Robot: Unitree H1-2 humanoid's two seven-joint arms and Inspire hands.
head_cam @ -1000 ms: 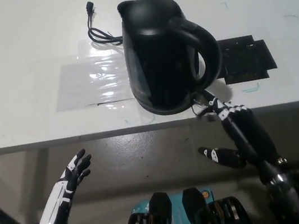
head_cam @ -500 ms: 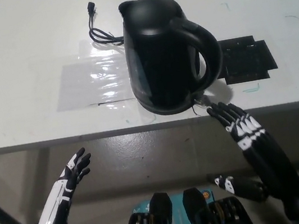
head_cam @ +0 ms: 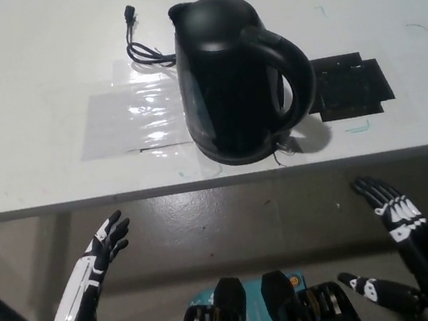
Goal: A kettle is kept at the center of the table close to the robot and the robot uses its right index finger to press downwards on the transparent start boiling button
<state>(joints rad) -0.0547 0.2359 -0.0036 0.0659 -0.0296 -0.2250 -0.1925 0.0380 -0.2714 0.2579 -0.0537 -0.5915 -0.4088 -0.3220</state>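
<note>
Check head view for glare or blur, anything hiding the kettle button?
Head view: sharp overall; glare streaks on the clear plastic sheet left of the kettle; kettle body is near-uniform black, so the button at its handle base is hard to make out; soft shadow right of its base.

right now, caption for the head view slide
Black kettle on white table; both open hands, left and right, below its edge.

Lab-like test space: plain white table (head_cam: 19, 61), taped plastic sheet (head_cam: 130, 118), bare concrete floor (head_cam: 224, 224).
</note>
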